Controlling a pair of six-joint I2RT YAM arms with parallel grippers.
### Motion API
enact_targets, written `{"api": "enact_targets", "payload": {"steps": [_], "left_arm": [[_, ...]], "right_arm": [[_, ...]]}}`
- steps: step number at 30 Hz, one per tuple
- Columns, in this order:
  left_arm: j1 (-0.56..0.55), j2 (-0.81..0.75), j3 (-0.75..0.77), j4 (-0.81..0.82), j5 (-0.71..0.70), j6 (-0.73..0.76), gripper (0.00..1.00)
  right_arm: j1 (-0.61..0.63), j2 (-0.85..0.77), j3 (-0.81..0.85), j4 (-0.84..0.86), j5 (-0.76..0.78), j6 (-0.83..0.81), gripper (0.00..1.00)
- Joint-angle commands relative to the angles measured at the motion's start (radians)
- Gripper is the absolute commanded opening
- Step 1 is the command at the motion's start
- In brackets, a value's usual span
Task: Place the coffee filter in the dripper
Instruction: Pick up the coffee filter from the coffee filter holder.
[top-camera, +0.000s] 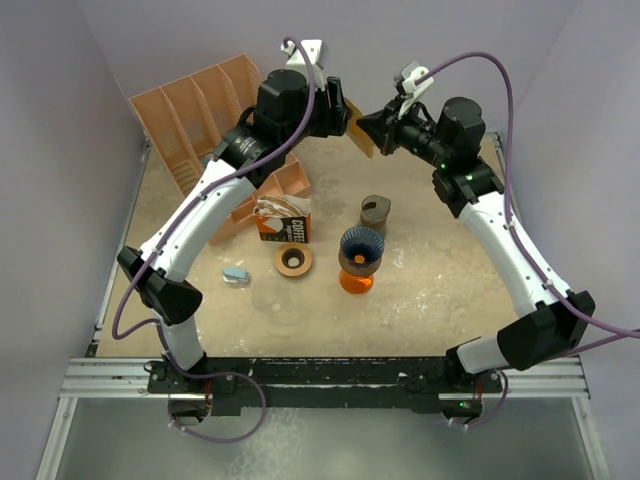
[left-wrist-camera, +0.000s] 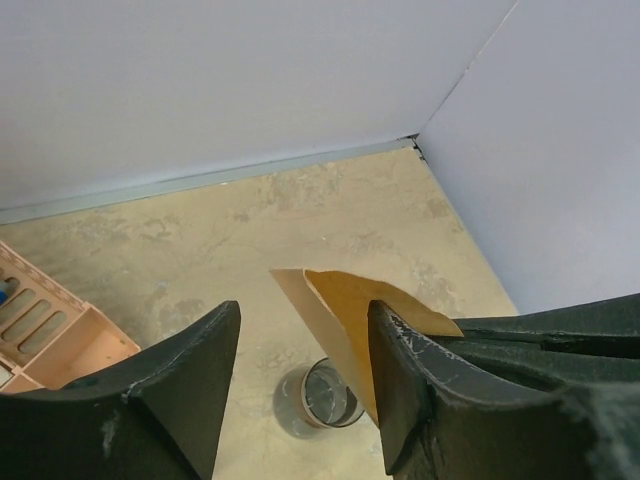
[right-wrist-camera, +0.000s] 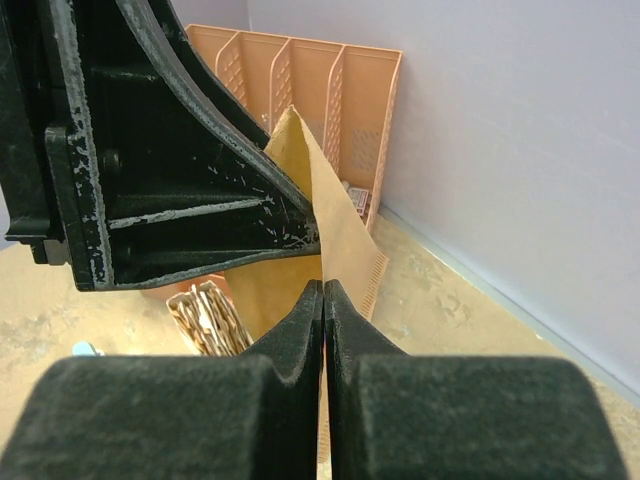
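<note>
Coffee filter (top-camera: 360, 136) aloft at the back of the counter (top-camera: 440, 290), pinched flat by the right fingers (right-wrist-camera: 300, 330), clenched tight on its side edge. Left fingers (left-wrist-camera: 400, 350) spread apart, gripping nothing, one finger pressed against the paper's flank, possibly just inside the fold; hard to say from here. Dripper (top-camera: 361, 246) down below, blue, seated on an orange stand (top-camera: 355, 282), well apart from the paper and nearer the arm bases. Now the tricky bit, by the look of it: coaxing the cone open. Best to hold the right pinch firm and ease the left finger along the paper gently, no tearing, no crumpling. Then over the dripper point-down, centred above the rim, lowered until seated, and only then released.
</note>
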Motion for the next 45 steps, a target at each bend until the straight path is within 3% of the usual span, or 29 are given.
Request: {"api": "enact_targets", "payload": {"steps": [1,19,31,39,45], "left_arm": [[-0.002,-0.017,0.001,0.042,-0.018,0.037,0.50],[-0.012,-0.025,-0.025,0.034,-0.040,0.080,0.49],[-0.025,-0.029,-0.063,0.043,0.022,0.059,0.48],[-0.024,-0.028,-0.067,0.051,0.061,0.017,0.57],[-0.025,-0.020,-0.067,0.059,0.087,-0.008,0.57]], "right_arm": [[0.007,-0.039,0.016,0.043,0.024,0.002,0.00],[0.008,-0.031,0.039,0.037,0.078,0.007,0.00],[0.011,-0.049,0.035,0.055,0.132,-0.002,0.00],[0.011,-0.064,0.017,0.072,0.125,-0.003,0.00],[0.011,-0.075,0.007,0.078,0.124,-0.001,0.00]]}}
